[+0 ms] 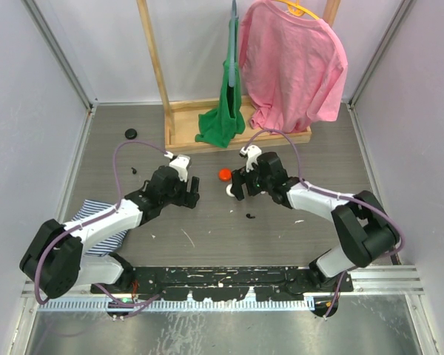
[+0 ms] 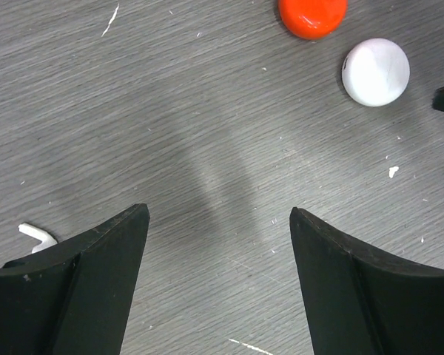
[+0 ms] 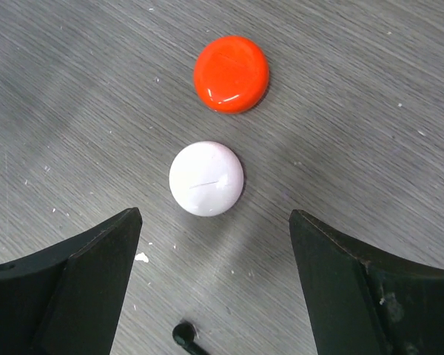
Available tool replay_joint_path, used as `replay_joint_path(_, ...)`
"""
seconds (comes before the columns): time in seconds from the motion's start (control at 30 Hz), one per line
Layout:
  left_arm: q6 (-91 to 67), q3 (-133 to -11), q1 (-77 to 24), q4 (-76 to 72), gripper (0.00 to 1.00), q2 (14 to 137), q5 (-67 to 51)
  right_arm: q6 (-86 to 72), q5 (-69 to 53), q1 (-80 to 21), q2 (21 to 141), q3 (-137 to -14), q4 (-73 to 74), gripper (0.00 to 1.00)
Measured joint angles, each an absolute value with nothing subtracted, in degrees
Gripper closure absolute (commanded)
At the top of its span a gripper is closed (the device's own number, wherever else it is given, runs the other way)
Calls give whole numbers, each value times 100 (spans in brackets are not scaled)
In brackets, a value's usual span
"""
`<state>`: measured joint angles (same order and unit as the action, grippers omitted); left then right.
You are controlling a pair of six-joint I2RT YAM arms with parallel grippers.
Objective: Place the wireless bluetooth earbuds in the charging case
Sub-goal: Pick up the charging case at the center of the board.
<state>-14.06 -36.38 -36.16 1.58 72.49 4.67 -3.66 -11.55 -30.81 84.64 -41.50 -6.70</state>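
A white domed round piece [image 3: 206, 178] lies shut on the table, with a red round piece [image 3: 231, 73] just beyond it. I cannot tell which of them is the charging case. A small black earbud [image 3: 183, 336] lies just below the jaws of my right gripper [image 3: 214, 222], which is open and empty with the white piece just ahead of its tips. From above, the earbud [image 1: 250, 216] is below the right gripper [image 1: 234, 189]. My left gripper [image 2: 219, 222] is open over bare table. The white piece [image 2: 375, 72] and red piece [image 2: 312, 15] lie ahead of it to the right.
A wooden rack [image 1: 179, 111] with a green cloth [image 1: 225, 118] and a pink shirt [image 1: 292, 63] stands at the back. A black disc [image 1: 131, 133] and a small black bit [image 1: 135, 170] lie back left. Striped cloth [image 1: 96, 222] lies under the left arm. A white stemmed bit [image 2: 35, 234] lies by the left finger.
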Motion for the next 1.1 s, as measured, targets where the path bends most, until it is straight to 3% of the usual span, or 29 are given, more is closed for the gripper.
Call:
replay_joint_path(0.77,-1555,-3544,-3597,71,24,7161,272,-117,-1033,-3450,9647,-4772,-725,34)
replay_joint_path(1.1,-1568,-3544,-3597,71,24,7161,250,14,-851,-3597,9802,-4877,-576,34)
